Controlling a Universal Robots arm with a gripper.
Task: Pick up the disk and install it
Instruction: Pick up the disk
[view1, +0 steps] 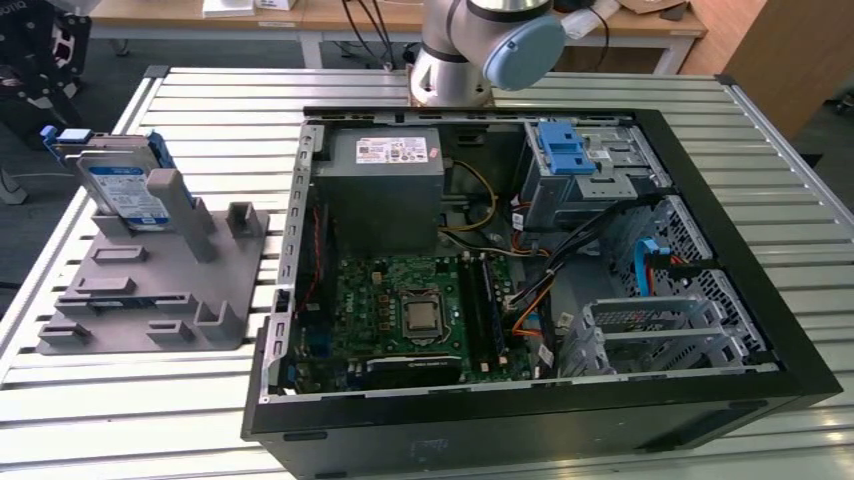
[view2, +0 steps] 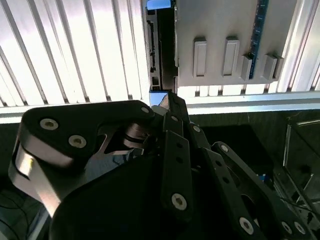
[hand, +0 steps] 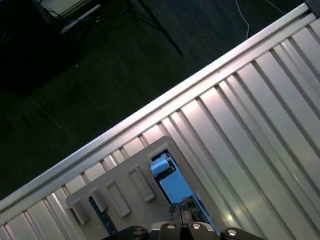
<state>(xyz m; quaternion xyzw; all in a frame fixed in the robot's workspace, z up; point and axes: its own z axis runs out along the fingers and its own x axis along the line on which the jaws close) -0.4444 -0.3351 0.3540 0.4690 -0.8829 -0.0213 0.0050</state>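
2 fingers (hand: 181, 214) look closed on nothing, poised above the grey holder (view1: 134, 300) by the surface's (view1: 200, 440) edge on the exterior view's left. The disk (view1: 120, 190) stands upright in it. A good grasp needs the fingers opened wide, squared to its flat faces, then lowered straight. Count: 1 holder, 1 blue-framed disk, 1 open computer case (view1: 534, 432).
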